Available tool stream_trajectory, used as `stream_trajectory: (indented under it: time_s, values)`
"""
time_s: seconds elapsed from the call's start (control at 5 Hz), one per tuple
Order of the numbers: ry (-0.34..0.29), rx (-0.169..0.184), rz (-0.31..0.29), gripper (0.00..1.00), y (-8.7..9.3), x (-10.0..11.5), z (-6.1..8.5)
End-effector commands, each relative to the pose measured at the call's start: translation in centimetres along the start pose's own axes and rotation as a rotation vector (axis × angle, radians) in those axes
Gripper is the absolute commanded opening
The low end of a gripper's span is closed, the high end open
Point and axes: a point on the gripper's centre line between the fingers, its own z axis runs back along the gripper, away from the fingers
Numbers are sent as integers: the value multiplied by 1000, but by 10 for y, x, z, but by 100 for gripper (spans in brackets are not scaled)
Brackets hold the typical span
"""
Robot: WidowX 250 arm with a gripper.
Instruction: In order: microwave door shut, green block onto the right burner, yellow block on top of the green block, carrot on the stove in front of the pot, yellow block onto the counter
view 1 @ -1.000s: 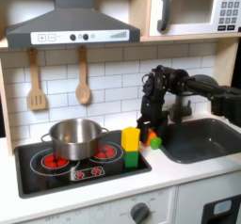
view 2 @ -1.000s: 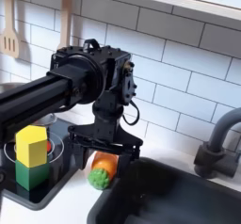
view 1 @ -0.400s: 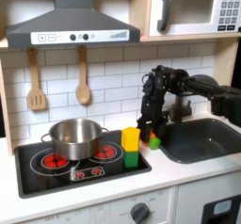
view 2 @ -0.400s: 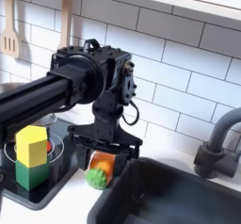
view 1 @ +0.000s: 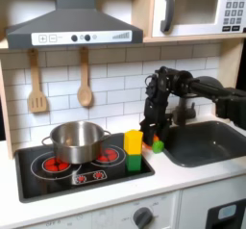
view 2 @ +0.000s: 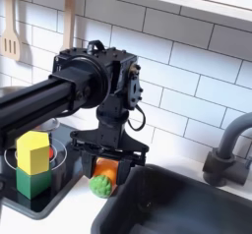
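Observation:
The microwave (view 1: 192,10) at the top right of the first exterior view has its door shut. A yellow block (view 1: 133,140) (view 2: 35,151) stands on a green block (view 1: 134,161) (view 2: 33,183) on the stove's right edge. The steel pot (view 1: 75,139) sits between the two burners. My gripper (view 1: 155,139) (view 2: 105,179) points down over the counter strip between stove and sink. It is shut on the carrot (view 2: 102,170) (view 1: 158,144), an orange piece with a green tip, held low between the two fingers (view 2: 86,167).
The black stove top (view 1: 58,178) lies left of the counter. A dark sink basin (view 1: 204,141) (view 2: 187,204) with a grey faucet (view 2: 228,149) lies to the right. A spatula (view 1: 36,84) and a wooden spoon (view 1: 85,79) hang on the tiled wall.
My gripper and the carrot have stayed in about the same place. The blocks and pot have not moved.

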Motion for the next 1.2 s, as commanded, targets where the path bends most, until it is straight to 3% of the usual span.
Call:
stream_trajectory:
  time_s: [0.0,0.6,0.8,1.0]
  values:
    - [-3,-9,-5,0,-1,0,5]
    - [-5,-34,-9,0,-5,-5,15]
    - [2,-35,10,100,-2,-3,11]
    - [-3,-38,7,100,-4,-3,14]
